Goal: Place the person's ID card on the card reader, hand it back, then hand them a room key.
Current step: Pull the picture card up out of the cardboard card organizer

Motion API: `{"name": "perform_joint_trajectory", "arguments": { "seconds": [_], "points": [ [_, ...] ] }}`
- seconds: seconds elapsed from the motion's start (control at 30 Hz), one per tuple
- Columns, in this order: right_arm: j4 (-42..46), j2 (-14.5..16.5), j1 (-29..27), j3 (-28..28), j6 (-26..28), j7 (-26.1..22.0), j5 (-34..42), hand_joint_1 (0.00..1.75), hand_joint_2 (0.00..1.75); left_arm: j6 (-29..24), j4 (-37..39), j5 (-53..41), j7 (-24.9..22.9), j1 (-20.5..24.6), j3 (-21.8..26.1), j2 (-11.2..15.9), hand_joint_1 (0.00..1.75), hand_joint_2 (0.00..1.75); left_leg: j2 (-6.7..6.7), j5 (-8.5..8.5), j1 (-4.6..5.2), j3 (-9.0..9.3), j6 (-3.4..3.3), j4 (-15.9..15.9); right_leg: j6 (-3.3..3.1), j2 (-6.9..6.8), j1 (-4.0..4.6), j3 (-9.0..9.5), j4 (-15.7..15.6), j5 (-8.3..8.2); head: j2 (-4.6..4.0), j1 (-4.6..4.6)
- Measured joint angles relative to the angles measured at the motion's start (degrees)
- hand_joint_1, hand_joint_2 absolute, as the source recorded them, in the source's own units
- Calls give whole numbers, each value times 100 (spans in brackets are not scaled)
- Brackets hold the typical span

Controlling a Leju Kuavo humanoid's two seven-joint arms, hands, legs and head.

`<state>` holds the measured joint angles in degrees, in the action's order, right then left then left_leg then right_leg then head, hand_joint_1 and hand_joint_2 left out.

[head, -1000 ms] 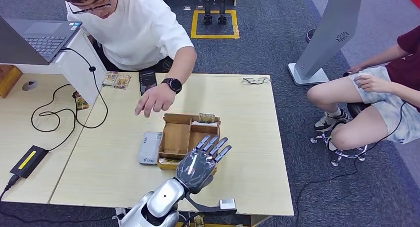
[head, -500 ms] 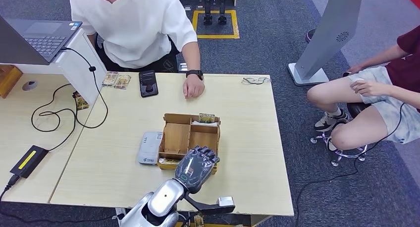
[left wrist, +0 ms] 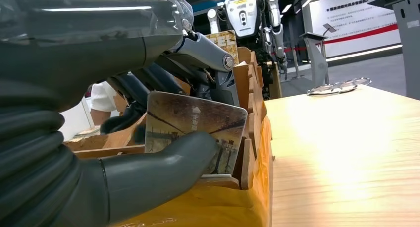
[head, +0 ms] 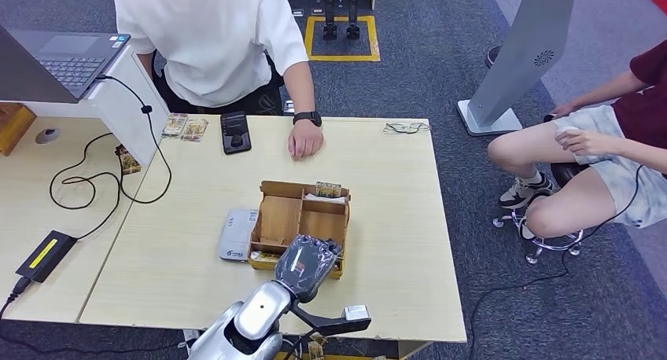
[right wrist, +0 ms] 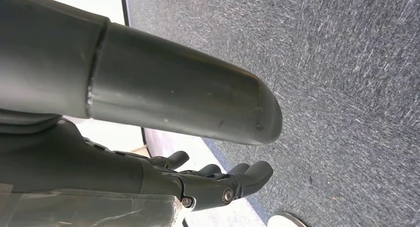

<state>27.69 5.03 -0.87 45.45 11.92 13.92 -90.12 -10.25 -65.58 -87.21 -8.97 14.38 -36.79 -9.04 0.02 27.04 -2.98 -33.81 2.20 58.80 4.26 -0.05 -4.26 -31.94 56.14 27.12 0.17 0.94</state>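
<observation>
One upright card point(left wrist: 195, 133), robot-hand-pinched.

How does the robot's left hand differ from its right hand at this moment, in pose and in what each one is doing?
The left hand is raised over the near edge of the wooden box on the table; the right hand hangs beside the robot above the grey carpet. The left hand pinches a card between thumb and fingers at the box; the right hand holds nothing, its fingers loosely curled and apart. Both have dark grey fingers.
</observation>
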Motion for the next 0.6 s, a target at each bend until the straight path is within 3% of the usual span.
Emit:
{"name": "perform_joint_trajectory", "arguments": {
  "seconds": [0.33,0.6],
  "points": [
    [42,0,-27,-12,21,-20,0,0,0,-149,-2,0,188,-32,4,13,175,175,0,0,0,0,0,0,0,0,0,1,0,0,0,0],
    [46,0,-45,-86,52,-14,0,0,0,-554,-544,130,771,-126,344,-59,175,175,-2,0,0,-1,0,0,0,-1,0,1,0,0,0,0]
  ]
}}
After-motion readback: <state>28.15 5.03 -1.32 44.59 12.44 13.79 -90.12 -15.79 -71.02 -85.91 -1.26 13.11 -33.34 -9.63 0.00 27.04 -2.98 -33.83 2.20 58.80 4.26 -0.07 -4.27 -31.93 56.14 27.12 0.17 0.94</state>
